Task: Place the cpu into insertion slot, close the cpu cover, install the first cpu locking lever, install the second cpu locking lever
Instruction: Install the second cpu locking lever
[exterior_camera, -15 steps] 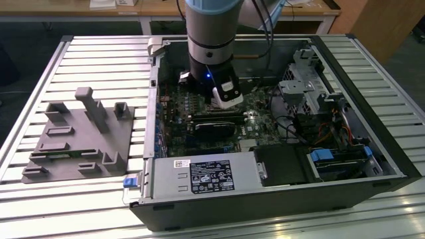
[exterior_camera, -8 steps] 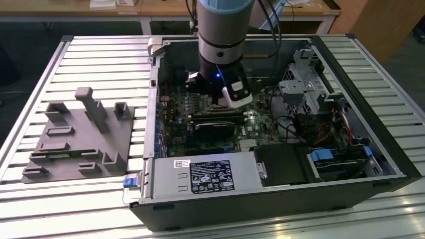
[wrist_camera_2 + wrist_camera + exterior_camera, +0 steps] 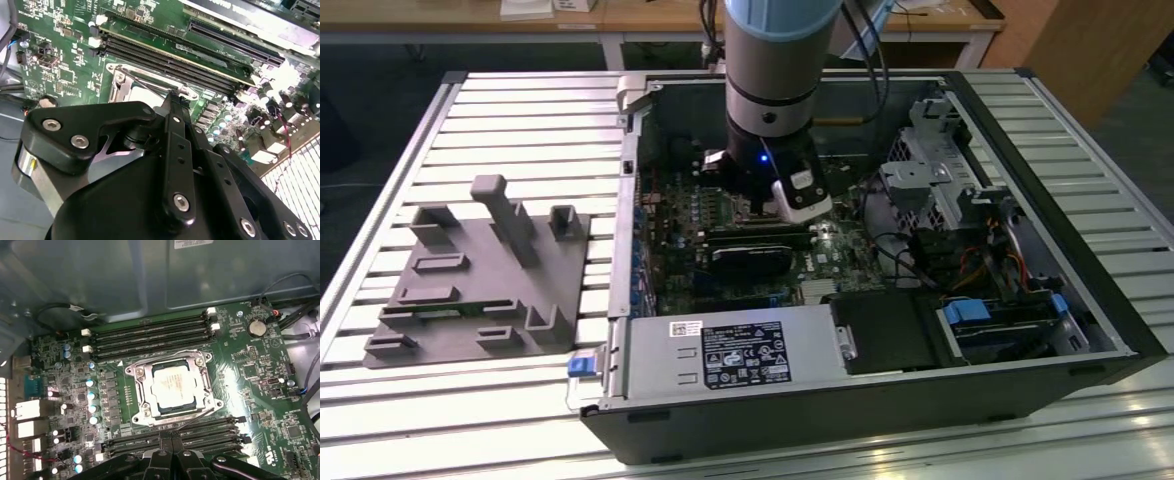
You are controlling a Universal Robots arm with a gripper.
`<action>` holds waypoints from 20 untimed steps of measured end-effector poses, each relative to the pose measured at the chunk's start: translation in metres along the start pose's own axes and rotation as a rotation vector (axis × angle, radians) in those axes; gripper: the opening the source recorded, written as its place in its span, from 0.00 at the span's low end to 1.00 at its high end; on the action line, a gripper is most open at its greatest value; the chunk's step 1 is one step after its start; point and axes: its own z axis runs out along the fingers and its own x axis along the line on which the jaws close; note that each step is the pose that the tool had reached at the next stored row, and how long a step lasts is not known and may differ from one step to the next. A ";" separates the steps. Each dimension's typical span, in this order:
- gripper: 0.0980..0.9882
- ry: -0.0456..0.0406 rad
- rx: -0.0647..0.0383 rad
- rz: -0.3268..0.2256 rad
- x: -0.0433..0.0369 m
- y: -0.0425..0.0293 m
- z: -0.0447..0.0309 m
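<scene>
Arm vertical w/ fingers pressed together, empty, at cpu cover edge; cpu seated.

1 cpu — 1 cpu cover — 1 insertion slot.

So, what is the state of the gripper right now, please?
Gripper: shut, fingertips together, holding nothing visible, at the edge of the cpu cover.

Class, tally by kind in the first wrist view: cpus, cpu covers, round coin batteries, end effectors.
cpu: 1
cpu cover: 1
round coin battery: 1
end effector: 1
Total: 4
</scene>
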 end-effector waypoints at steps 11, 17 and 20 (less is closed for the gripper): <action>0.01 0.0043 -0.021 0.001 0.0000 -0.0032 0.0128; 0.01 0.0064 -0.032 0.001 0.0015 -0.0045 0.0167; 0.01 0.0066 -0.033 0.001 0.0035 -0.0052 0.0180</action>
